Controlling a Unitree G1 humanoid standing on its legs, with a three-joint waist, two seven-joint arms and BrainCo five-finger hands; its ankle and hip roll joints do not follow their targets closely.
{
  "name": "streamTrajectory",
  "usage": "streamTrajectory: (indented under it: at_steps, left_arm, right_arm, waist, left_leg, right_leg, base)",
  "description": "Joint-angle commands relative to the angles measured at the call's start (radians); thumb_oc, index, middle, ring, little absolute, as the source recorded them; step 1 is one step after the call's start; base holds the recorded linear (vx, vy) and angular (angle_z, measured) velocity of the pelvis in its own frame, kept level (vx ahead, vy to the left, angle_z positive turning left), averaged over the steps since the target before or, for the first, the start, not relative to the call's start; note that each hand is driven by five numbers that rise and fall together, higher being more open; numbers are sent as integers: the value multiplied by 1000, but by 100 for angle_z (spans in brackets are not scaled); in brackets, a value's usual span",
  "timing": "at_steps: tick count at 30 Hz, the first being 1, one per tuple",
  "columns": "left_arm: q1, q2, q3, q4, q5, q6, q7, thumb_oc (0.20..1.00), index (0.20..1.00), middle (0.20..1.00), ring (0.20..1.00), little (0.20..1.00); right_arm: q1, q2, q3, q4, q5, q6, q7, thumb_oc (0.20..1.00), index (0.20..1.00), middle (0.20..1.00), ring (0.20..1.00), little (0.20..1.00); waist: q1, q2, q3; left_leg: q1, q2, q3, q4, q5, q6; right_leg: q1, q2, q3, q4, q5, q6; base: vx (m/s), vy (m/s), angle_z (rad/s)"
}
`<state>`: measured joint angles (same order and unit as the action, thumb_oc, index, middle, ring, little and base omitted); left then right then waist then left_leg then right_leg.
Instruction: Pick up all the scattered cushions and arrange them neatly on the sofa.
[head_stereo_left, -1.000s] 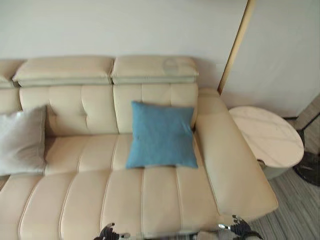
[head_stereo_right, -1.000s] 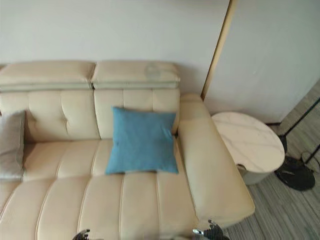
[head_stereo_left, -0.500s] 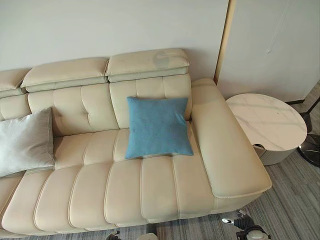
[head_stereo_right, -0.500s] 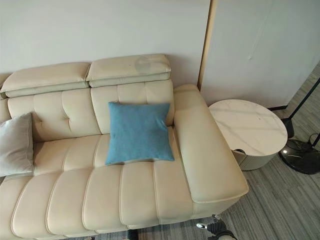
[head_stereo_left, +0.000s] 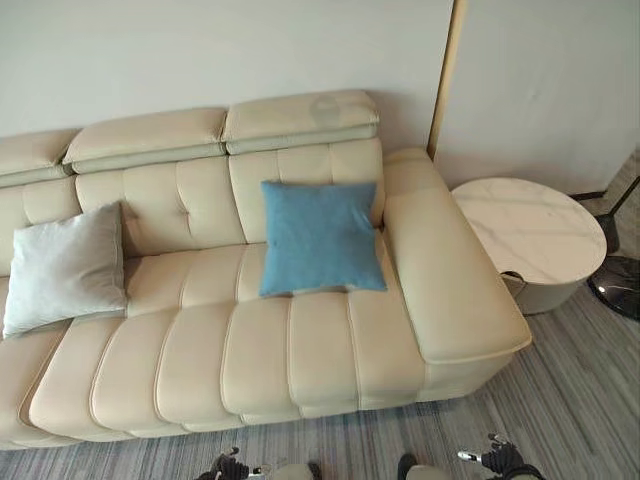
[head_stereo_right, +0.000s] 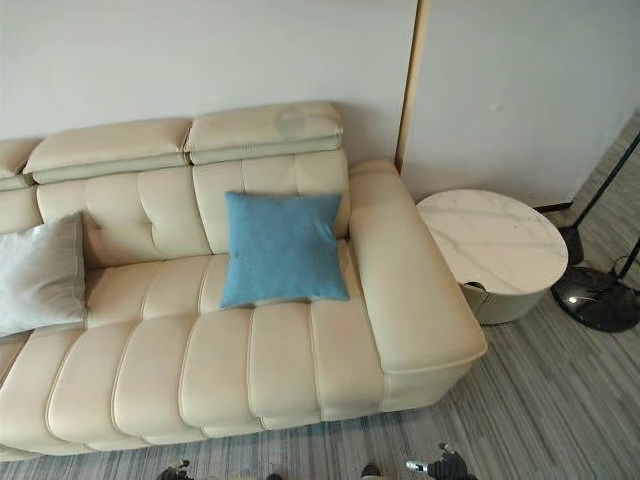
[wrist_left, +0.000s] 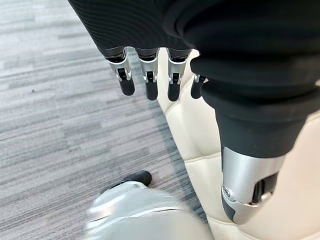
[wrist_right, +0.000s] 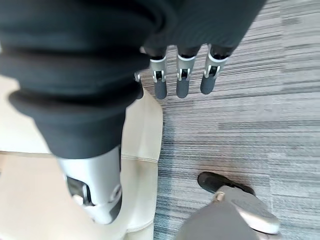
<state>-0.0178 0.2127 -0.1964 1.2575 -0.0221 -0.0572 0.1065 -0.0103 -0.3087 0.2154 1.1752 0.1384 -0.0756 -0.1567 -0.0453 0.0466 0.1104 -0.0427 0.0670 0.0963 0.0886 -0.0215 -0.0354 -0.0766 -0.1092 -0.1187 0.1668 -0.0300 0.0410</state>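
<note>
A blue cushion (head_stereo_left: 321, 238) and a grey cushion (head_stereo_left: 66, 268) lean on the sofa (head_stereo_left: 300, 350) back, while left hand (wrist_left: 150, 80) and right hand (wrist_right: 182, 77) hang empty, fingers relaxed

You see a cream sofa (head_stereo_left: 250, 350) with stitched vertical channels on its seat. On it, against the backrest, a plain blue cushion (head_stereo_left: 320, 237) leans near the armrest, and a pale grey cushion (head_stereo_left: 65, 268) sits further along the sofa's backrest. Beside the sofa's armrest stands a round side table (head_stereo_left: 525, 228) with a white, faintly veined marble-look top. Around the sofa the floor (head_stereo_right: 560, 400) is grey with fine stripes.
</note>
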Motion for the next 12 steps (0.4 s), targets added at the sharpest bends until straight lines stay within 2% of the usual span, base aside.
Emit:
streamTrajectory:
  at_steps: [1,6,12]
  left_arm:
    - [-8,18,3,-14,-23,-12,-7,1000,1000,1000,1000,1000]
    - [4,10,-10,-15,-6,-10,-21,1000,1000,1000,1000,1000]
    - [6,16,-29,-5,40,-3,-31,1000,1000,1000,1000,1000]
  right_arm:
    - [-81,19,-22,-10,5,-10,5,1000,1000,1000,1000,1000]
    - [-65,34,-18,-11,-1,-7,7,1000,1000,1000,1000,1000]
    - [-61,49,-9,4,-11,3,17,1000,1000,1000,1000,1000]
  waist:
    - [4,-33,0]
    - [-4,-23,-39]
    - [2,-33,-51]
  left_leg:
    - [7,2,1,-2,-4,-24]
    - [92,3,12,-152,17,-34]
    - [122,2,14,-176,16,-33]
  right_leg:
    - [69,48,-8,-154,-44,31]
    - [94,55,-22,-199,-28,49]
    - [126,41,-20,-217,-15,65]
  base:
    - [32,57,15]
    - [45,72,3]
    - [8,53,1]
